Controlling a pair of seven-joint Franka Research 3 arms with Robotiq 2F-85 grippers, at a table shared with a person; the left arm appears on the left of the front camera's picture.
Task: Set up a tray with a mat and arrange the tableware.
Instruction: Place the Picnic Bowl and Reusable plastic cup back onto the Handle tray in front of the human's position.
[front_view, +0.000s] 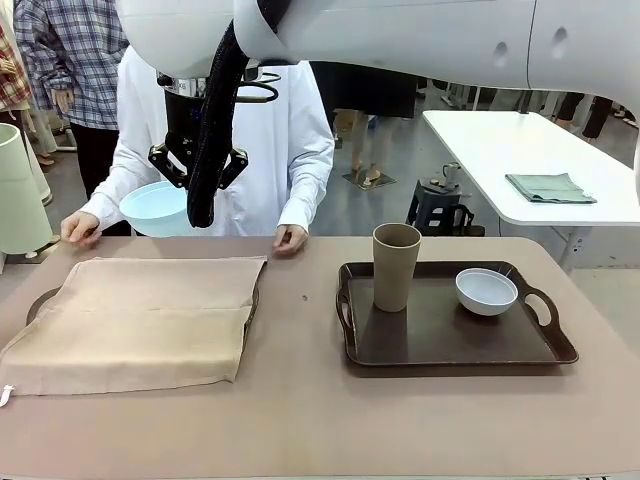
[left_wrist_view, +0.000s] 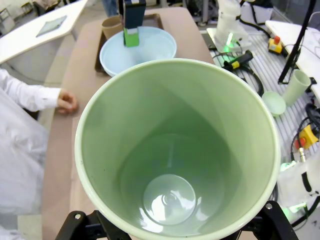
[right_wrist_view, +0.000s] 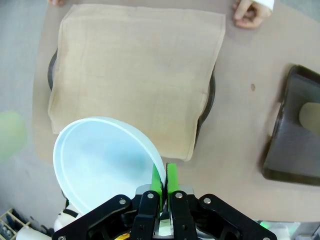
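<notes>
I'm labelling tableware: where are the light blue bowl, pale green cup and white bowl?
light blue bowl (front_view: 150, 212), front view, its outer wall.
pale green cup (left_wrist_view: 170, 150), left wrist view, its inner wall.
white bowl (front_view: 487, 286), front view, its inside.

The right arm's glossy white rounded shell (front_view: 420, 35) bears two small dark dimples. A black ribbed cable hose (front_view: 215, 120) runs alongside the black two-finger right gripper (right_wrist_view: 164, 169), with bright green pads (right_wrist_view: 171, 179) at its tips and silver-screwed black knuckle links behind them.
</notes>
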